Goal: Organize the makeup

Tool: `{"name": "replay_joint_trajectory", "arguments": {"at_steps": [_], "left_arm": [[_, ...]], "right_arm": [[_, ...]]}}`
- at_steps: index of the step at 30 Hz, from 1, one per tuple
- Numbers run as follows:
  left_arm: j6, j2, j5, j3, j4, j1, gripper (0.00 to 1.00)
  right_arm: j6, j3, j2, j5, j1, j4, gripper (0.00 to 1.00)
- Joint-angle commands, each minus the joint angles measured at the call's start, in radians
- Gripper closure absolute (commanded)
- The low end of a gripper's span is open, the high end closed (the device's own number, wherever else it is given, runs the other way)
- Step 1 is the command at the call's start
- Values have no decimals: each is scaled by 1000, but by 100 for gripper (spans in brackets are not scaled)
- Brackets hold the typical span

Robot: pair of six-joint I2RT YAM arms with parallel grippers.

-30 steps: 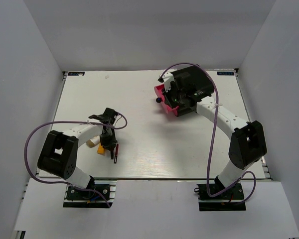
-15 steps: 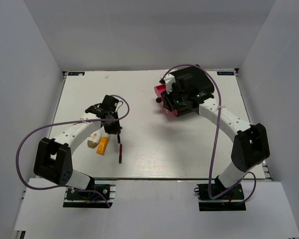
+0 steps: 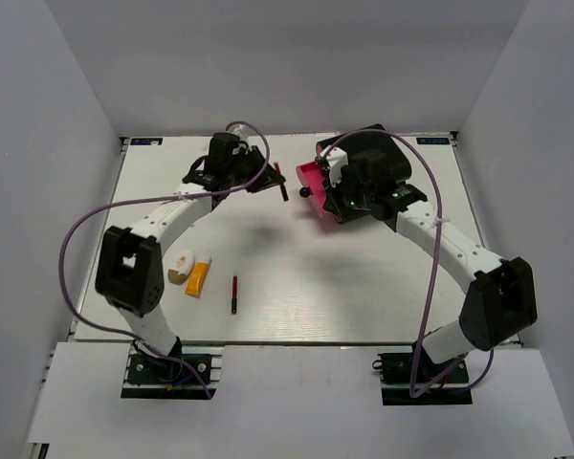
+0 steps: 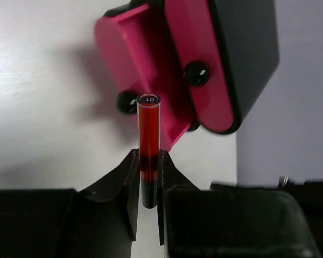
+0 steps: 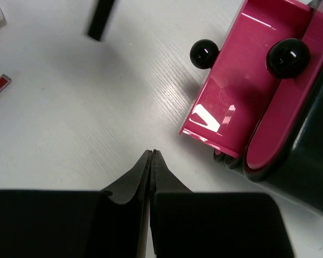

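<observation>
Near two pink drawers (image 4: 151, 64), the left fingers (image 4: 118, 183) pinch one red tube (image 4: 148, 140).

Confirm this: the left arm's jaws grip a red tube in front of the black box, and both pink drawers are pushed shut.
Wrong on the drawers: one pink drawer is pulled open, its tray showing in the right wrist view; only the other drawer is shut. The left gripper does have its jaws on a red tube in front of the black box.
</observation>
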Motion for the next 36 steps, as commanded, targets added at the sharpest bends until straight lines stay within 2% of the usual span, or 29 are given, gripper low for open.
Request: {"name": "replay_joint_trajectory", "arguments": {"at_steps": [1, 5, 15, 21, 24, 28, 32, 36], "left_arm": [[-100, 98, 118, 112, 205, -15, 100], [-151, 217, 116, 219, 278, -35, 99], [-226, 408, 35, 381, 260, -93, 95], [-214, 434, -48, 434, 134, -124, 78], [-205, 434, -62, 434, 102, -124, 76], [-206, 439, -56, 441, 92, -133, 58], [-206, 445, -51, 450, 81, -133, 47], [-205, 434, -49, 465, 78, -133, 42]], "right_arm": [[-1, -35, -72, 16, -9, 30, 100], [-12, -71, -112, 36, -14, 41, 100], [-10, -81, -134, 47, -34, 46, 100], [-12, -76, -132, 46, -41, 46, 100], [-13, -76, -131, 44, -43, 47, 100], [-16, -78, -128, 41, -43, 46, 100], [-21, -79, -126, 36, -44, 46, 100], [-30, -76, -126, 14, -43, 38, 99]]}}
